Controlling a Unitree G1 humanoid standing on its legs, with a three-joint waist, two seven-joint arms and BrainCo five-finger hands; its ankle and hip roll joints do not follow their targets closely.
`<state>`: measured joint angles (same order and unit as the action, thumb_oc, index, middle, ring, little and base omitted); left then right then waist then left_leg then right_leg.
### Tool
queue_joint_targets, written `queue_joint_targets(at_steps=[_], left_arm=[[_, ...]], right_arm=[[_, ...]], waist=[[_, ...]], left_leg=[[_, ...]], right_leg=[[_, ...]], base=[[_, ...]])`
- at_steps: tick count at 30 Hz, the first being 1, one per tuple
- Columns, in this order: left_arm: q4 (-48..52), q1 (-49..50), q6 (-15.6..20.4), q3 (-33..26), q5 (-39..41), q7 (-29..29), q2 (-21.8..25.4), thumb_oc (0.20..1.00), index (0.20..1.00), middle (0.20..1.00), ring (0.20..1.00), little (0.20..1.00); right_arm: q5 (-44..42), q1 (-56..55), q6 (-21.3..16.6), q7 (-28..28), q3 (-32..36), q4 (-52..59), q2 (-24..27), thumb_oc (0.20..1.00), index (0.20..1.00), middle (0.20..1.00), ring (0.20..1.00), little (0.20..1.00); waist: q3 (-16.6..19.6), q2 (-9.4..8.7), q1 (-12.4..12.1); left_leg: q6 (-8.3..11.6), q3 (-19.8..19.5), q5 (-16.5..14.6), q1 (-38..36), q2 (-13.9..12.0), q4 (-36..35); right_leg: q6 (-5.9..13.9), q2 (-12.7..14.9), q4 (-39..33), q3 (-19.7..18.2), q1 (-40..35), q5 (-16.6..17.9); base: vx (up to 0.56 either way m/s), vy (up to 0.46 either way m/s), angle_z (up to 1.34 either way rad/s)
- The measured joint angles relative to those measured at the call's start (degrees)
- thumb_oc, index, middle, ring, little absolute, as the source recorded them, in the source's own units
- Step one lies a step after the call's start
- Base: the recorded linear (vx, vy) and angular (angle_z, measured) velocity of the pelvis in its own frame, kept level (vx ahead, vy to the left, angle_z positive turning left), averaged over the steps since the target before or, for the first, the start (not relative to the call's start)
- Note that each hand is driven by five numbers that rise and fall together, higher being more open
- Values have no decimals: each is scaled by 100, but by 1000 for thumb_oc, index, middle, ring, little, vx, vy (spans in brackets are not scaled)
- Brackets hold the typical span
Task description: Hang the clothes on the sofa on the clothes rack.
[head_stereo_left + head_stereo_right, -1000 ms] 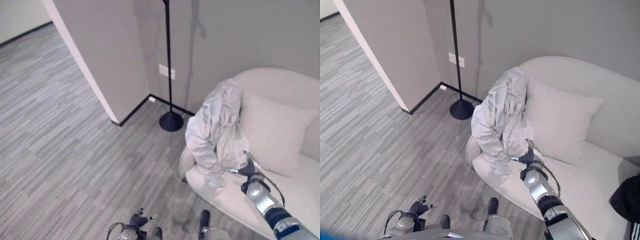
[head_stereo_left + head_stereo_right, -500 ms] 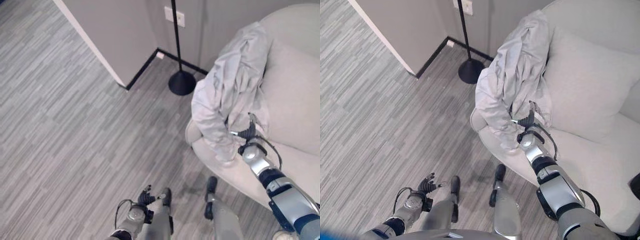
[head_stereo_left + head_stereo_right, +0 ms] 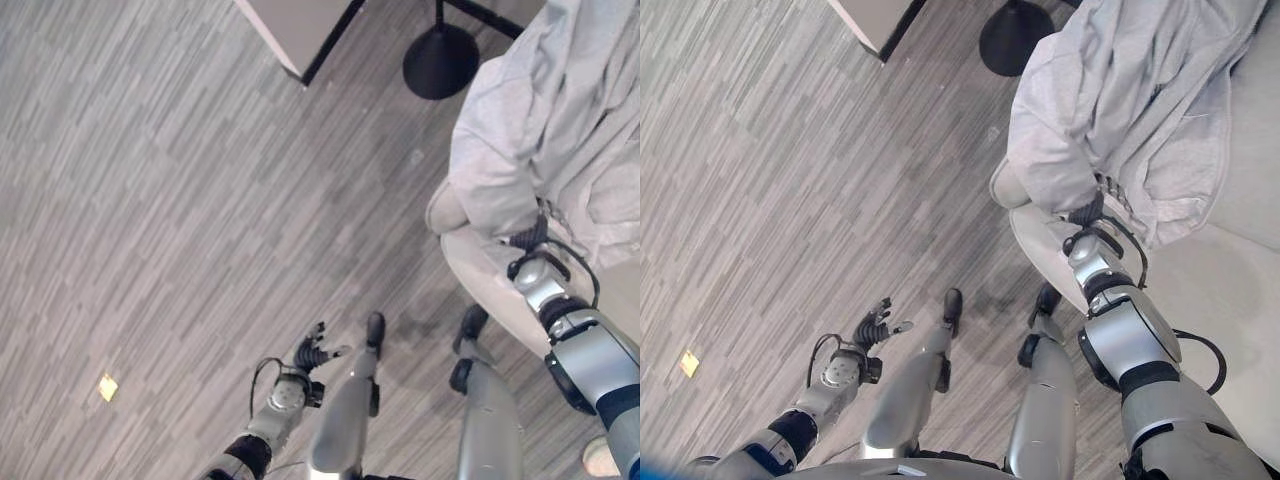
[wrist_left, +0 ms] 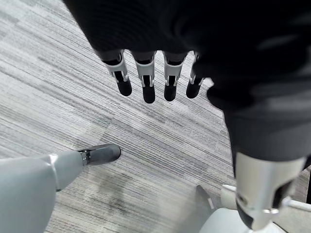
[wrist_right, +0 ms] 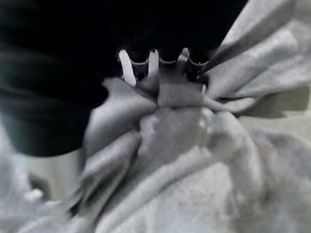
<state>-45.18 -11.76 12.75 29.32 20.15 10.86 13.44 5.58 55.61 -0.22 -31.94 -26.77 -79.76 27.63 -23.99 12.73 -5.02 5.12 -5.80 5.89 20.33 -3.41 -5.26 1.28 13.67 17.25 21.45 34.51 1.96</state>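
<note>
The left hand [image 3: 877, 325] has silver fingers [image 4: 146, 80] with dark tips, and each one has a small black and white part near its base. A dark ribbed cover [image 4: 204, 29] wraps its back and wrist. The left arm [image 3: 830, 378] behind it is silver-grey, with a blue band farther up. The right hand [image 3: 1087, 212] is dark too. Behind it the right arm [image 3: 1130, 340] is round and silver-grey, with black rings.

Grey wood-grain floor [image 3: 180, 200] with a small yellow scrap [image 3: 107, 385]; wall corner's dark baseboard [image 3: 330, 55] beyond.
</note>
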Motion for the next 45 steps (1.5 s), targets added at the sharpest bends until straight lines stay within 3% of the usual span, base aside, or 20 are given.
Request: queue_joint_targets(at_steps=[7,9,14,18,19,21,22,24,26,27,29,38,45], left_arm=[[1,16,-56,-152,-2,5,-5,1000,1000,1000,1000,1000],[-31,19,-88,-352,-2,21,-7,1000,1000,1000,1000,1000],[-151,17,-104,-506,-23,64,36,1000,1000,1000,1000,1000],[-247,380,-213,-652,-32,129,57,1000,1000,1000,1000,1000],[-236,669,-234,-817,-33,134,92,1000,1000,1000,1000,1000],[-219,848,-348,-948,-32,99,60,1000,1000,1000,1000,1000],[-216,936,-351,-932,-31,79,101,1000,1000,1000,1000,1000],[-206,1032,-437,-1048,-29,-23,126,1000,1000,1000,1000,1000],[-224,1026,-553,-1049,-31,-53,128,1000,1000,1000,1000,1000],[-174,1087,-596,-1138,-31,-118,114,1000,1000,1000,1000,1000],[63,1221,-701,-1184,-33,-105,105,1000,1000,1000,1000,1000],[1131,944,-705,-1287,-83,101,187,1000,1000,1000,1000,1000],[1358,262,-628,-1458,-623,770,280,1000,1000,1000,1000,1000]], right_arm=[[-459,-276,-17,221,445,267,22,200,200,200,200,200],[-517,-671,-70,219,500,650,-131,200,200,200,200,200],[-620,-1623,-122,94,650,1215,-567,200,200,200,200,200],[-1153,-2580,-182,-49,1513,2522,-484,200,200,200,200,200],[-1499,-3068,-238,-136,1972,3229,-646,200,200,200,200,200],[-1976,-3381,-363,-156,2515,3766,-762,200,200,200,200,200],[-2076,-3402,-441,-195,2536,3687,-732,200,200,200,200,200],[-2331,-3535,-451,-165,2677,4218,-753,200,200,200,200,200],[-2711,-3455,-609,-126,2650,4748,-721,200,200,200,200,200],[-2700,-3458,-764,-18,2617,5523,-779,200,200,200,200,200],[-2836,-3246,-783,-2,2631,5716,-429,200,200,200,200,200],[-2787,-2252,-741,-221,2619,6151,246,200,200,200,200,200],[-2556,-699,-603,-446,2064,5762,992,200,200,200,200,200]], waist=[[64,-98,78],[126,-228,166],[442,-754,464],[693,-987,641],[1041,-1182,690],[1086,-1258,734],[1310,-1337,827],[1408,-1399,814],[1655,-1461,963],[1715,-1481,945],[2087,-1556,930],[2230,-1747,967],[2264,-1894,968]], left_leg=[[3,-119,-3,-41,-8,11],[11,-118,-9,-41,-12,35],[19,-116,-51,-166,-15,144],[119,-23,-141,-747,-113,160],[105,113,-210,-907,-122,164],[61,216,-273,-1303,-143,128],[73,266,-338,-1387,-115,150],[43,378,-386,-1606,-104,180],[31,413,-405,-1843,-8,141],[-69,538,-424,-2137,19,61],[-133,637,-462,-2400,77,-5],[-172,892,-551,-2796,82,-36],[-152,1144,-595,-3025,81,-37]], right_leg=[[-33,59,301,20,20,-178],[-33,53,300,18,9,-178],[-73,2,128,5,-236,-141],[31,-192,-409,-25,-995,1],[64,-259,-516,-155,-1099,28],[107,-324,-724,-201,-1539,99],[108,-321,-754,-288,-1588,83],[192,-336,-938,-314,-1860,165],[271,-313,-1222,-335,-2167,288],[338,-292,-1236,-459,-2372,348],[400,-276,-1431,-533,-2651,391],[462,-392,-1858,-770,-3089,669],[492,-461,-2020,-993,-3261,805]], base=[[2,-7,8],[-65,1,-1],[-5,21,-1],[6,122,-19],[14,147,-40],[24,155,-32],[24,162,-23],[-32,100,-28],[-17,185,-19],[55,181,-20],[-10,119,-23],[-19,53,-16],[-21,24,-18]])
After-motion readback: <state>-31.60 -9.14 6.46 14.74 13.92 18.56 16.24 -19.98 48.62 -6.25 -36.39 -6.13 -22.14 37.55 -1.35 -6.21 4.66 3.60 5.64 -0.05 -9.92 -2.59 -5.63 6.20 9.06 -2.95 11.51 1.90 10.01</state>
